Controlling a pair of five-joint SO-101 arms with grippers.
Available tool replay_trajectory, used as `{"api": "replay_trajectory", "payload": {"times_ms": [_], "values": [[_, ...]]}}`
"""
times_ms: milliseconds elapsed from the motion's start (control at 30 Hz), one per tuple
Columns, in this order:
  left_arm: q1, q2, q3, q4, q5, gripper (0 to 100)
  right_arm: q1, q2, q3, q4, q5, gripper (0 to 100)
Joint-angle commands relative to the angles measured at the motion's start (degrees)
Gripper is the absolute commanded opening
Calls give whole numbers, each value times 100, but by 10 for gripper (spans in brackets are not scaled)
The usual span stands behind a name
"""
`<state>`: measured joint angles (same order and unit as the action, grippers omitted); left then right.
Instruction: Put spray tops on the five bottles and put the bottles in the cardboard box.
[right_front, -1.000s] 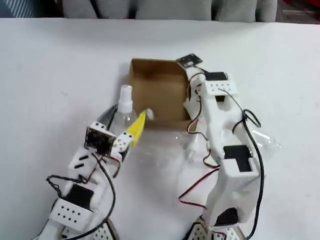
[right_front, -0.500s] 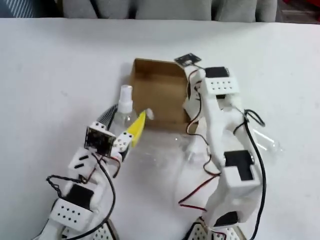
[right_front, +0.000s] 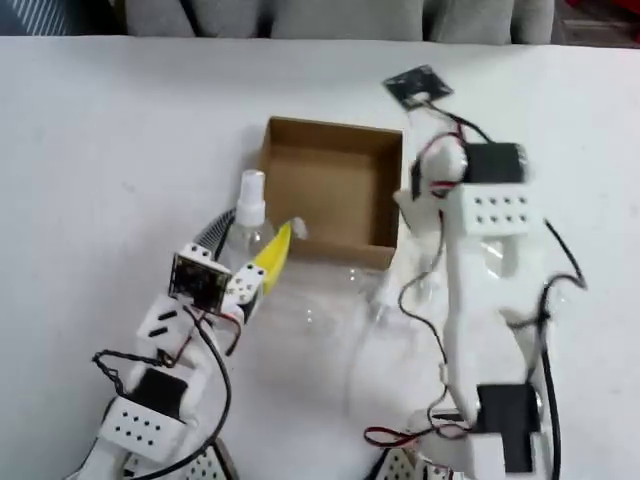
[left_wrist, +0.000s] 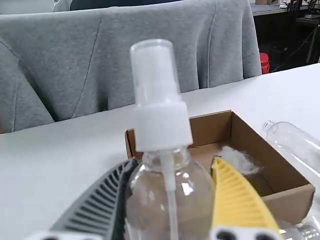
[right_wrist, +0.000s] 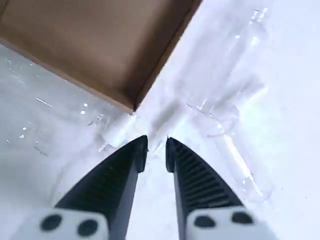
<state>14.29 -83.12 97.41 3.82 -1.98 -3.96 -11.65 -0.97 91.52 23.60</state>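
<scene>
**Left arm holds a capped bottle beside the box; right gripper hangs empty at a corner**

The open brown cardboard box (right_front: 335, 185) sits on the white table (right_front: 100, 150). Just beside the box's left wall, the left gripper (left_wrist: 172, 167) stands clamped on an upright clear plastic bottle (left_wrist: 165, 200). Its grey finger presses one side of the bottle and its yellow finger the other. A white spray top (left_wrist: 160, 100) is fitted on this bottle's neck. The right gripper (right_wrist: 156, 145) hangs over the table by the box's near right corner, its black fingers only a narrow slit apart with nothing between them. A loose white spray top (right_wrist: 120, 131) lies on the table at that same corner. To the right of the box a second clear bottle without a top (right_wrist: 235, 75) lies on its side
</scene>
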Motion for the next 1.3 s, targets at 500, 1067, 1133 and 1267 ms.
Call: {"api": "replay_trajectory", "payload": {"times_ms": [500,1067,1133,1267], "values": [[-514,-84,-1284,-167,-9,22,1473,-1930,4730,-2457,-440,27],[-470,4154,-5178,-202,0,22,2088,-2501,6532,-3749,-862,30],[-470,4699,-5582,-202,0,22,2167,-2501,6532,-3749,-862,31],[-470,5692,-6312,-202,53,21,2149,-2457,6602,-3952,-853,31]]}}
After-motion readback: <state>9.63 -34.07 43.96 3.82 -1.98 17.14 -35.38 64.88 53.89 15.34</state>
